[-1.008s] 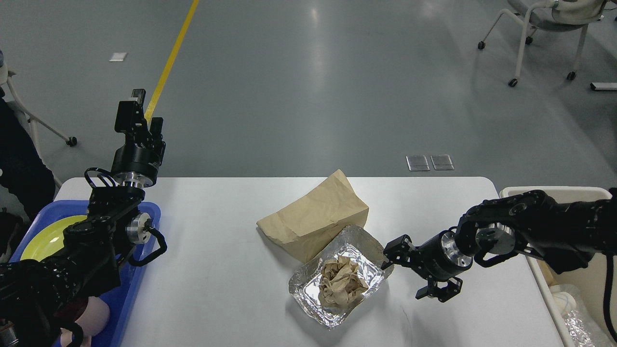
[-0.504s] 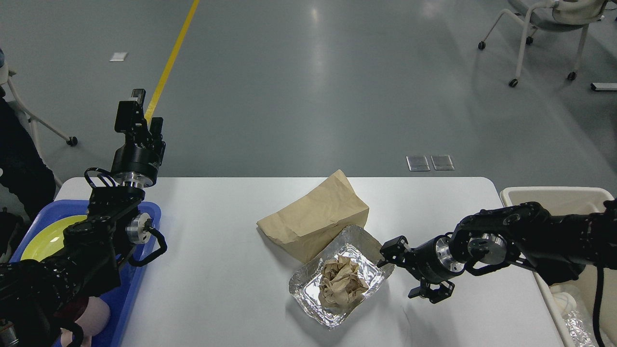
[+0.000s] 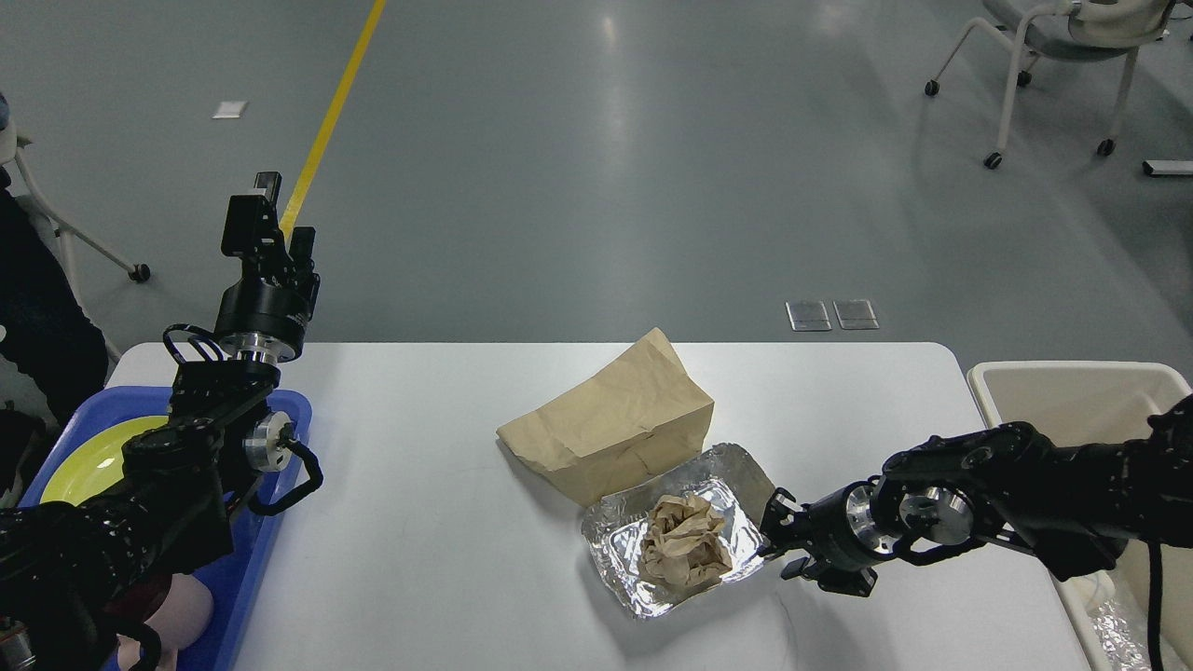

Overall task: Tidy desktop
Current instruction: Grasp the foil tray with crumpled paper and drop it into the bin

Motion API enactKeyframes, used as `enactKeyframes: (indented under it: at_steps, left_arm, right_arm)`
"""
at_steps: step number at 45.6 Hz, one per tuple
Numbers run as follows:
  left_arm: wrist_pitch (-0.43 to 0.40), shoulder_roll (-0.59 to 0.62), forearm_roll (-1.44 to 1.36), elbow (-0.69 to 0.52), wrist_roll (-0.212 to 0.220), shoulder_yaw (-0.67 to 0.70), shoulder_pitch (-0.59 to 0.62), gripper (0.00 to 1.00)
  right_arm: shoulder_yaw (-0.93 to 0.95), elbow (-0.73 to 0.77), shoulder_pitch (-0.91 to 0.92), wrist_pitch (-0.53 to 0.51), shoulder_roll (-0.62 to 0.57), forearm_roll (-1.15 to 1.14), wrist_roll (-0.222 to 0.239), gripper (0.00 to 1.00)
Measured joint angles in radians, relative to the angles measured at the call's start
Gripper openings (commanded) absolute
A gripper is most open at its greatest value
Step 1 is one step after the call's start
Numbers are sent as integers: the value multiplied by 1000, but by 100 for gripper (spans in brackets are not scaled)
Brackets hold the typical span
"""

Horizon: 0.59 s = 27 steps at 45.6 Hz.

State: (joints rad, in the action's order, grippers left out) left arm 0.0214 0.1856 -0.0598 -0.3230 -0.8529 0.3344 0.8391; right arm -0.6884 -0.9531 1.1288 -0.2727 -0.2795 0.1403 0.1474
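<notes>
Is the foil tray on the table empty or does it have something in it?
Not empty. The foil tray holds a crumpled wad of brown paper, lying inside its raised rim on the desktop.

Foil tray (image 3: 623, 559) holding crumpled paper (image 3: 688, 552) touches, seemingly, a brown bag (image 3: 610, 424); blue tray (image 3: 238, 578) far left.
</notes>
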Motion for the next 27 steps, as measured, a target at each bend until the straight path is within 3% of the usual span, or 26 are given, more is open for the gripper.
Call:
enactKeyframes:
  at_steps: [17, 27]
  left_arm:
    - [0, 0, 0, 0, 0, 0, 0, 97]
    - [0, 0, 0, 0, 0, 0, 0, 97]
  right_arm:
    - [-67, 45, 28, 1, -36, -103, 0, 0]
    - [-48, 27, 40, -9, -121, -103, -18, 0]
